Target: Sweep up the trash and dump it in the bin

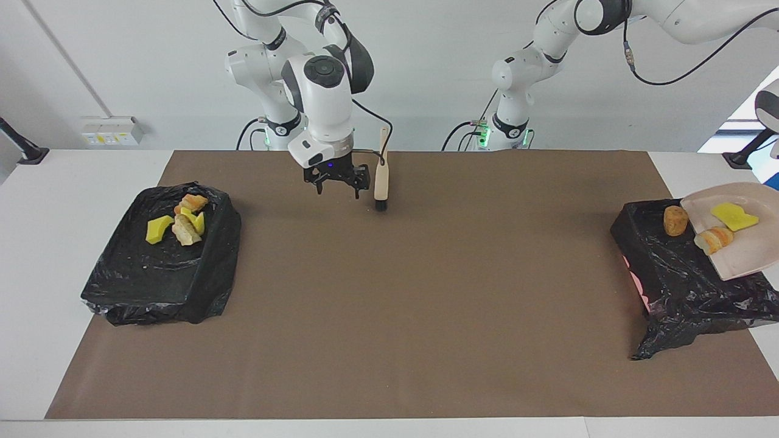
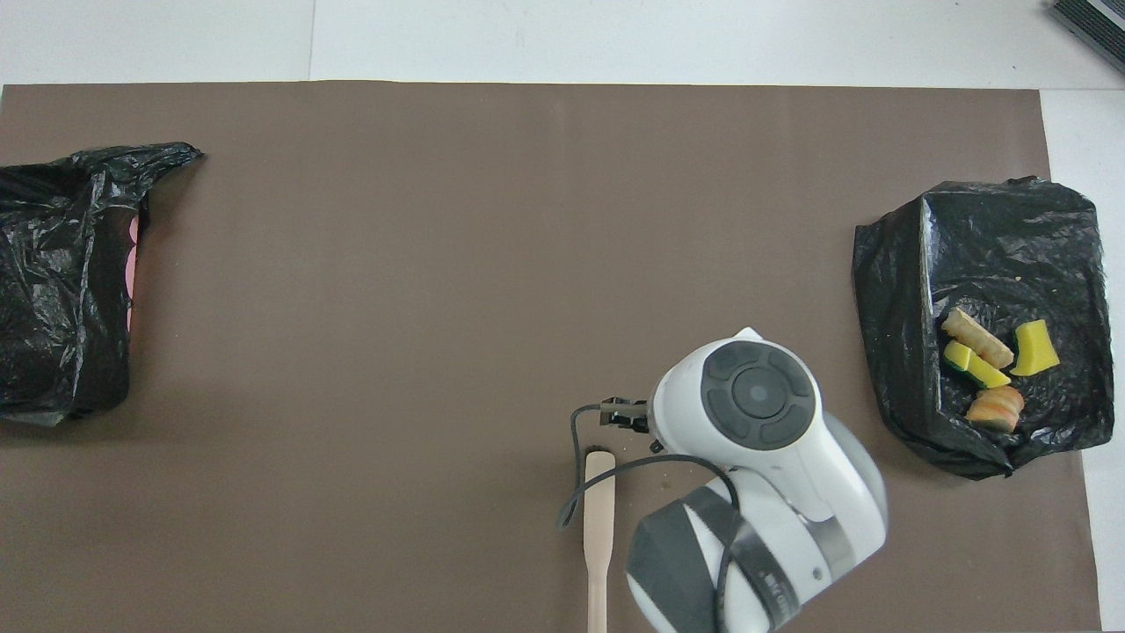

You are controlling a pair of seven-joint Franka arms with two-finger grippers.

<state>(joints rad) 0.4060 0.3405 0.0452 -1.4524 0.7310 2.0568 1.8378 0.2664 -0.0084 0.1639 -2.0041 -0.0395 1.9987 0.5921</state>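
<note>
**Beige pan tipped over the bin, three scraps about to go**

Yellow sponge and tan bread make up the trash in hand. One sponge chunk and one bread slice lie in the dustpan. A rounder bread chunk sits at the pan's lip against the black liner, and whether it has left the pan I cannot tell. The pan hangs tilted over the bin at the left arm's end of the counter, mouth low, so the load slides toward the bag and not onto the mat. Its handle runs out of the facing view, and so does the left end effector. That one is closed, and I judge it is clamped on the handle, since the pan hangs in the air.

Four more scraps rest on a second bag-lined tray at the right arm's end (they look still to be collected).

The brush lies flat on the brown mat, bristles pointing away from the robots, so its handle is easy to reach. The right end effector hangs just beside it with fingers apart, holding nothing.
</note>
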